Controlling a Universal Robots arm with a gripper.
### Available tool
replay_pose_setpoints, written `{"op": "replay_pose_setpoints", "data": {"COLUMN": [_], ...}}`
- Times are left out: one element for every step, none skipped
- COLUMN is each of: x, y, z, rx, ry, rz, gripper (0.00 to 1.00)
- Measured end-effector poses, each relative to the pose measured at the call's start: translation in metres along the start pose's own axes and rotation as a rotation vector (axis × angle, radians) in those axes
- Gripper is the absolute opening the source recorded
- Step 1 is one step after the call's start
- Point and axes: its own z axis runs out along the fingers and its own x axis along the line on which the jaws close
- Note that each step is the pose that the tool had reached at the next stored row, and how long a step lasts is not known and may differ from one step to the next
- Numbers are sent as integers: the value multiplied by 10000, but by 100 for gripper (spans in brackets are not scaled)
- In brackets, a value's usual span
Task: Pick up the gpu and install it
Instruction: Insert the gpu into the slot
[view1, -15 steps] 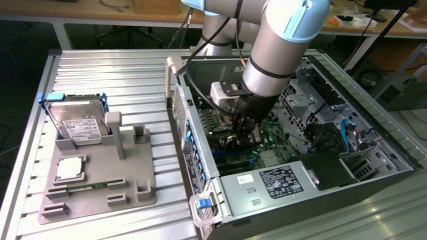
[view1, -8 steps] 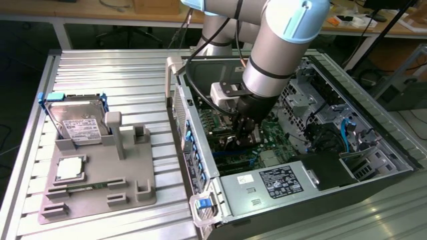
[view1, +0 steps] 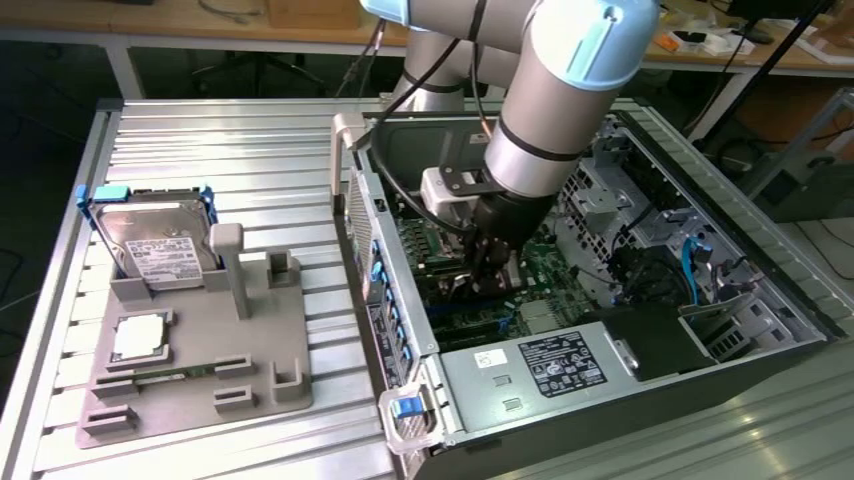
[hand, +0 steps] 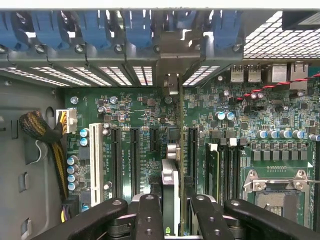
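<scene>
From the exterior view I see the arm reaching down into the open computer case (view1: 747, 330), which lies on its side on the ribbed metal table (view1: 214, 150). The hand (view1: 489, 283) is low inside the case, just above the green motherboard (view1: 541, 270). In the wrist view the hand (hand: 171, 210) is clamped on the gpu (hand: 170, 190), seen edge-on between the black fingers (hand: 150, 215); the card stands upright over the motherboard (hand: 135, 107), lined up with the long dark expansion slots (hand: 134, 160), and its silver bracket (hand: 171, 82) reaches toward the case's rear wall with its row of blue slot clips (hand: 135, 30). I cannot tell whether the card's edge is seated in a slot or just above it. Other case contents: a white slot (hand: 95, 157), an empty CPU socket frame (hand: 277, 187), a braided cable bundle (hand: 42, 132), and a labelled power supply (view1: 554, 365) at the near end. On the exterior view's left, a grey fixture tray (view1: 200, 390) sits on the table well apart from the case; it holds a silver hard drive (view1: 158, 250) propped in a blue-edged cradle, and a small square silver-topped chip (view1: 140, 338) in its recess.
</scene>
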Motion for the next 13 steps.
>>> {"op": "replay_pose_setpoints", "data": {"x": [0,1,1,1,1,0,1,1,1,1,1,1,1], "y": [1,2,3,4,4,5,6,7,8,9,10,10,10], "z": [11,28,38,48,58,70,81,87,99,104,110,112,112], "rx": [-1,-2,-2,-2,-2,2,2,-1,1,-1,-1,-1,-1], "ry": [2,4,4,6,7,0,-3,4,-2,3,3,3,3], "rz": [1,1,1,1,0,1,1,1,1,1,0,1,1], "gripper": [27,27,27,27,27,27,27,27,27,27,27,27,27]}}
